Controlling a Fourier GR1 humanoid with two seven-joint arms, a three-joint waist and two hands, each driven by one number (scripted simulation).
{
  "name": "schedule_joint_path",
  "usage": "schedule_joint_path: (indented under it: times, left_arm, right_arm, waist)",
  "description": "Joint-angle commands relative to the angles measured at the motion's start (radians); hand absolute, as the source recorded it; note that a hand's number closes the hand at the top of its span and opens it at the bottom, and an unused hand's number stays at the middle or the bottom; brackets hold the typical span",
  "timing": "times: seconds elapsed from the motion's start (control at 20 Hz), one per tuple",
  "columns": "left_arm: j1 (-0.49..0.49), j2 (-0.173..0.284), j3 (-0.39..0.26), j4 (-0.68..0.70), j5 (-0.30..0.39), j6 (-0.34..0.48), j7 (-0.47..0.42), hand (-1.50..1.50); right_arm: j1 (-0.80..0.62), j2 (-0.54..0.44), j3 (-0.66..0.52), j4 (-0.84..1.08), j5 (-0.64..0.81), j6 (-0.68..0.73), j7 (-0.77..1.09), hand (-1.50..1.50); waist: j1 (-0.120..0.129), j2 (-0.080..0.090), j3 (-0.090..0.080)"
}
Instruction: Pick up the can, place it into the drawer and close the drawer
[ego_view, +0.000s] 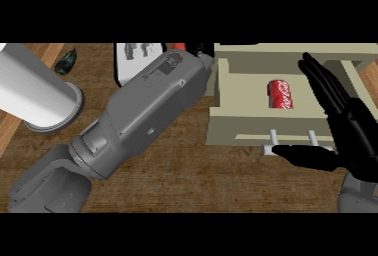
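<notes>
The red can (280, 94) bears white script, reading Coca-Cola.

White cylinder (37, 92) left on wooden counter (192, 175); dark bottle (66, 61) beside it.

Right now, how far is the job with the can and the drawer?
Done: the can lies inside the open drawer, so the pick and place are finished. In hand: the right hand is at the drawer's front, thumb by the white handle, fingers straight. Left: pushing the drawer shut; it is pulled out now. The left forearm reaches across the counter; its hand is mostly hidden.
</notes>
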Motion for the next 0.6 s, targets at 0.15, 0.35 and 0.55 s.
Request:
schedule_joint_path:
  times: [0.15,0.35,0.55]
  left_arm:
    - [0.037,0.081,-0.005,-0.085,-0.033,0.000,0.082,-1.50]
    - [0.029,0.073,-0.020,-0.138,-0.061,0.079,0.113,-1.50]
    - [0.074,0.166,-0.016,-0.198,-0.082,0.038,0.157,-1.50]
  right_arm:
    - [-0.140,-0.035,0.083,0.325,0.191,-0.119,-0.080,-1.50]
    - [-0.244,-0.046,0.132,0.473,0.317,-0.147,-0.040,-1.50]
    - [-0.333,-0.026,0.073,0.710,0.331,-0.282,-0.080,-1.50]
  waist:
    - [0.015,-0.003,0.000]
    - [0.021,-0.004,0.000]
    - [0.021,-0.001,0.001]
